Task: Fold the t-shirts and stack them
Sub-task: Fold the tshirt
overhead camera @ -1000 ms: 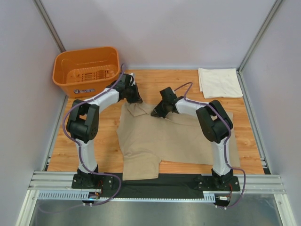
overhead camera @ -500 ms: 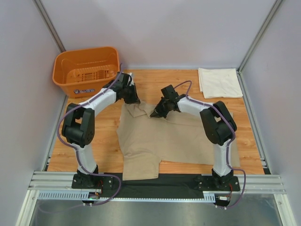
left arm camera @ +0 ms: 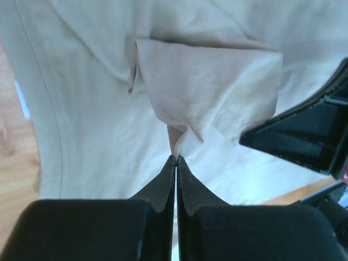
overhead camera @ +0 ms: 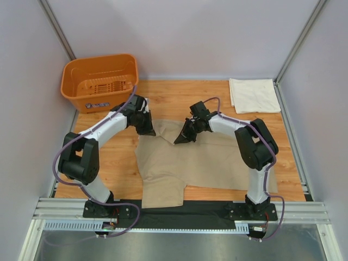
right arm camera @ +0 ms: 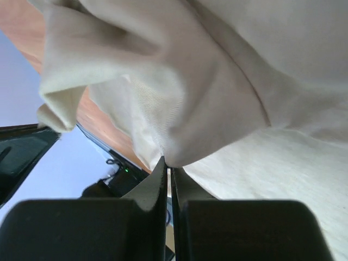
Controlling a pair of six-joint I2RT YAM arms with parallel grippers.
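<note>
1. Top external view shows the tan-khaki t-shirt [overhead camera: 179, 163] spread over the middle of the wooden table [overhead camera: 174, 98]. Its far edge, toward 12 o'clock, is gathered under both arms, and one flap reaches toward 6 o'clock near the arm bases.
2. The cream-white t-shirt [overhead camera: 253, 95] lies as a flat folded rectangle in the 1 o'clock corner, well apart from the tan one. The orange basket [overhead camera: 99, 81] sits at 11 o'clock.
3. The left gripper [left arm camera: 175, 162] has its fingers pressed together on a pinch of tan cloth, which rises in a puckered peak from the tips. From above it is at the garment's 11 o'clock corner.
4. The right gripper [right arm camera: 167, 163] is clamped on another fold of the same shirt, with cloth draping away from the closed tips. It sits over the left third of the garment, just in from the far edge, a little toward 3 o'clock of the left gripper.
5. The step in hand looks like the first fold of the tan shirt: both arms hold cloth near the far edge, probably to bring it over the body toward 6 o'clock. The cream shirt appears already folded.
6. The next move calls for both grippers to open and let go of the cloth. The fingers should part only once the cloth rests flat. Further folds, then stacking with the cream shirt at 1 o'clock, are not yet done.
</note>
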